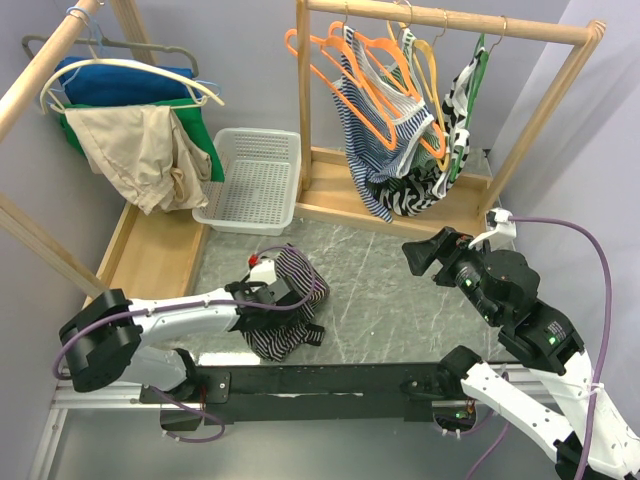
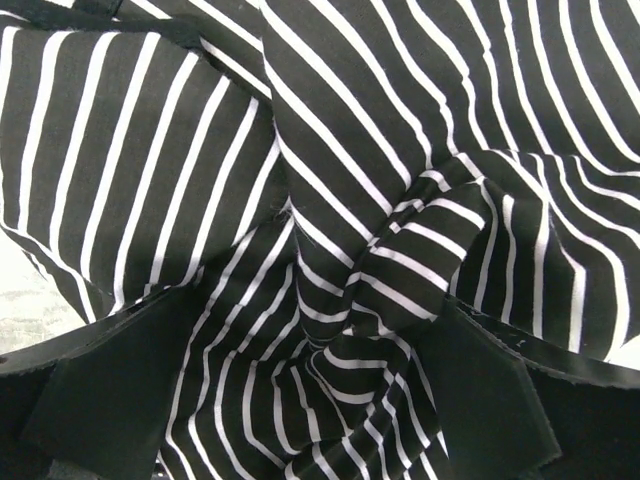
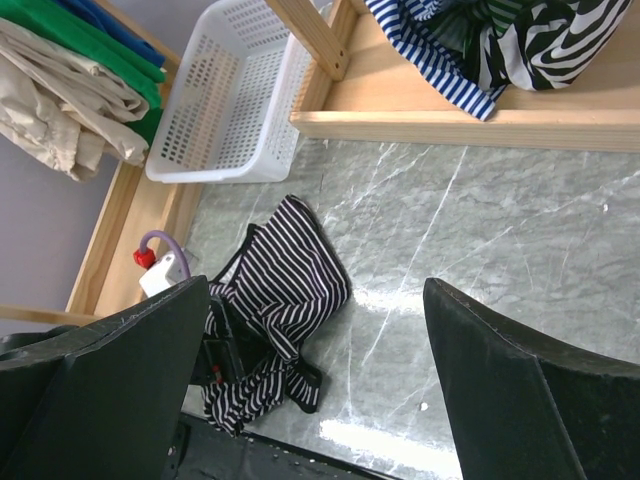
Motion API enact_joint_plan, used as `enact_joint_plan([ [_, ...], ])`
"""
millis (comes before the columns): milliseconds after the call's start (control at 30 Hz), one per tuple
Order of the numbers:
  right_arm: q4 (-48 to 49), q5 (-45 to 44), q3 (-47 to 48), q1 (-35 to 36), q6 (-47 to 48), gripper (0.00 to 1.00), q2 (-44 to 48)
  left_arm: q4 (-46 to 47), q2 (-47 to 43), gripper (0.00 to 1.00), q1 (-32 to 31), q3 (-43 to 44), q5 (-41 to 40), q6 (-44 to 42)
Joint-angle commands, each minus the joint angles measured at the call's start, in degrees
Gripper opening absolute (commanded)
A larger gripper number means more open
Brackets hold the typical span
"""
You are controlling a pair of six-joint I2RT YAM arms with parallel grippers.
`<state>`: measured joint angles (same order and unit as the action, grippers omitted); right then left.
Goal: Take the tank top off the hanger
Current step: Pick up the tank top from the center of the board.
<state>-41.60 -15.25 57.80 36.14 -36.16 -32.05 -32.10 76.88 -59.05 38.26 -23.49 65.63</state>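
Note:
The tank top [image 1: 298, 272], black with thin white stripes, lies crumpled on the grey marble table near its front left, off any hanger. My left gripper [image 1: 272, 303] sits low on the heap. In the left wrist view its two black fingers [image 2: 110, 390] stand wide apart, with loose folds of the tank top [image 2: 330, 150] bunched between them and not pinched. My right gripper [image 1: 420, 255] hangs open in the air at the right, nothing between its fingers [image 3: 500, 380]; below it I see the bare table. Orange hangers [image 1: 350, 60] hang on the back rack.
A white perforated basket [image 1: 252, 180] stands at the back left of the table. The wooden rack [image 1: 450, 20] at the back carries several striped garments [image 1: 395, 170]. A second rack at the left holds blue, green and beige clothes [image 1: 140, 150]. A black rail [image 1: 320, 380] runs along the near edge.

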Motion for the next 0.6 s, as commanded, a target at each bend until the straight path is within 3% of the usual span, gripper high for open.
enact_joint_plan([
  [0,1.53,0.3,0.21,0.25,0.39,0.95,-0.64,7.05,5.9,0.97,0.16,-3.45,5.11,1.87],
  [100,1.18,-0.05,0.38,0.16,0.83,0.95,-0.82,6.61,5.04,0.81,-0.63,-3.28,4.33,1.52],
  [333,2.67,-1.8,-1.29,0.16,1.71,0.98,0.15,3.8,3.54,0.11,-0.63,0.41,1.6,-0.41],
  [433,2.93,-2.07,-0.76,0.16,2.5,0.99,-1.34,4.5,2.05,0.01,-0.63,1.46,1.78,-1.81],
  [567,2.93,-0.67,0.9,0.07,2.5,0.99,-3.45,2.4,0.03,0.01,-0.63,5.5,0.9,-4.71],
])
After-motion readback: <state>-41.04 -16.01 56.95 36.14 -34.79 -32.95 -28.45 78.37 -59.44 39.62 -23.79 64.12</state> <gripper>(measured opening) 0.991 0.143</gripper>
